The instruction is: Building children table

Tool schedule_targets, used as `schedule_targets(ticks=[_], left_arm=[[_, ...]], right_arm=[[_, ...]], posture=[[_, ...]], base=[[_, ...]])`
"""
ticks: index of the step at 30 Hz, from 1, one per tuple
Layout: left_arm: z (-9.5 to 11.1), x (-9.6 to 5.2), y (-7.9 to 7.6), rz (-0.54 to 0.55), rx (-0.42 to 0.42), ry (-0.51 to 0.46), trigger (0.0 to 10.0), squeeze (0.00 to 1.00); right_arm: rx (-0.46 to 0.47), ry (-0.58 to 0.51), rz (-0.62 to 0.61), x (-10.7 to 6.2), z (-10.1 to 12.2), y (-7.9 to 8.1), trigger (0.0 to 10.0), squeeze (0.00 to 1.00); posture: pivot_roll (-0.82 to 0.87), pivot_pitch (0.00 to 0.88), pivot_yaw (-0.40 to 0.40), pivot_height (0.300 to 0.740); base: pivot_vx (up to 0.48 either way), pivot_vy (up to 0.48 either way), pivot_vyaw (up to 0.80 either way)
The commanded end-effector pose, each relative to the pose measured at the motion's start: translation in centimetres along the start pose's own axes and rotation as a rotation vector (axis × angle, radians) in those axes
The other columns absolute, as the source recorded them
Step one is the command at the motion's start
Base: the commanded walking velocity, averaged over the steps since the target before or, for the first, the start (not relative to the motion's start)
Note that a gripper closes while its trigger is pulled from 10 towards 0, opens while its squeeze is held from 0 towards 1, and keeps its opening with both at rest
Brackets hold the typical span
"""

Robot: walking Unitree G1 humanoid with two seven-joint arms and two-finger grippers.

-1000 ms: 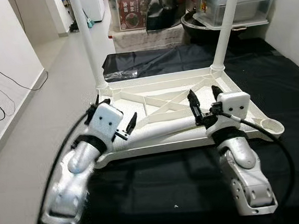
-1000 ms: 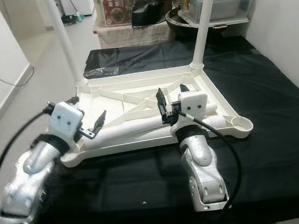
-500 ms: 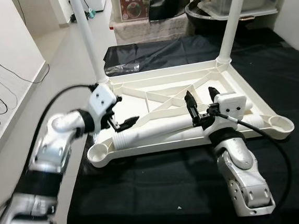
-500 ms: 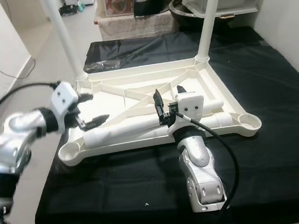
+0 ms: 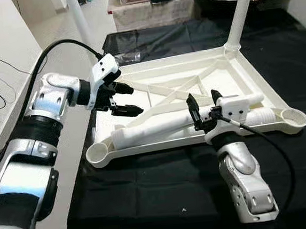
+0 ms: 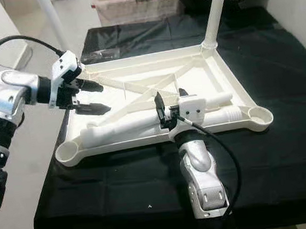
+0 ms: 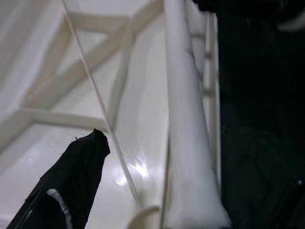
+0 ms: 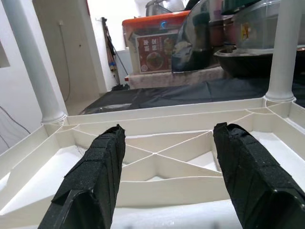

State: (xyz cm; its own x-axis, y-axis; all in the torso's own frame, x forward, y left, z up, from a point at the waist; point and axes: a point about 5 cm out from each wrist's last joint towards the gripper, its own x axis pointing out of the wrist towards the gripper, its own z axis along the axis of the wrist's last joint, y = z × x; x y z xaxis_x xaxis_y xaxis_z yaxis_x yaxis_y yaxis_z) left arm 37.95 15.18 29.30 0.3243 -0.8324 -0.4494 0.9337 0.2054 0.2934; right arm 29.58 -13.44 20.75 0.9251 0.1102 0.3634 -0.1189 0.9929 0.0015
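Tabletop (image 5: pixel 235 72) lies upturned, both open end effectors, left (image 5: pixel 124 100) and right (image 5: pixel 203 107), over it; no writing legible.

White plastic tabletop (image 5: pixel 162 92) lies upside down on black cloth, ribbed underside up w/ crossed braces. Two legs (image 5: pixel 239 16) stand upright in far corner sockets. Two loose legs (image 5: pixel 159 127) lie flat along its near edge. Near corner sockets (image 5: pixel 294 117) open.
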Motion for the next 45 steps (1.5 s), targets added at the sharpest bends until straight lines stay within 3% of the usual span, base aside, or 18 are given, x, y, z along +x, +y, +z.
schedule_targets(ticks=[1, 28, 45], left_arm=[[-1.1, -0.5, 0.0, -0.056, 0.000, 0.085, 10.0, 0.00], [-3.3, 0.2, -0.8, -0.277, -0.001, 0.292, 10.0, 0.00], [-4.0, 0.1, -1.0, -0.302, -0.003, 0.339, 10.0, 0.00]], right_arm=[[-0.011, 0.006, -0.012, -0.3, 0.0, -0.1, 10.0, 0.00], [0.003, -0.014, -0.043, -1.0, 0.8, -0.2, 10.0, 0.00], [0.002, -0.014, -0.050, -1.3, 1.0, -0.2, 10.0, 0.00]], posture=[[0.13, 0.225, 0.070, 0.740], [0.13, 0.232, 0.120, 0.740], [0.13, 0.251, 0.130, 0.740]], base=[[0.000, 0.000, 0.00], [0.000, 0.000, 0.00], [0.000, 0.000, 0.00]])
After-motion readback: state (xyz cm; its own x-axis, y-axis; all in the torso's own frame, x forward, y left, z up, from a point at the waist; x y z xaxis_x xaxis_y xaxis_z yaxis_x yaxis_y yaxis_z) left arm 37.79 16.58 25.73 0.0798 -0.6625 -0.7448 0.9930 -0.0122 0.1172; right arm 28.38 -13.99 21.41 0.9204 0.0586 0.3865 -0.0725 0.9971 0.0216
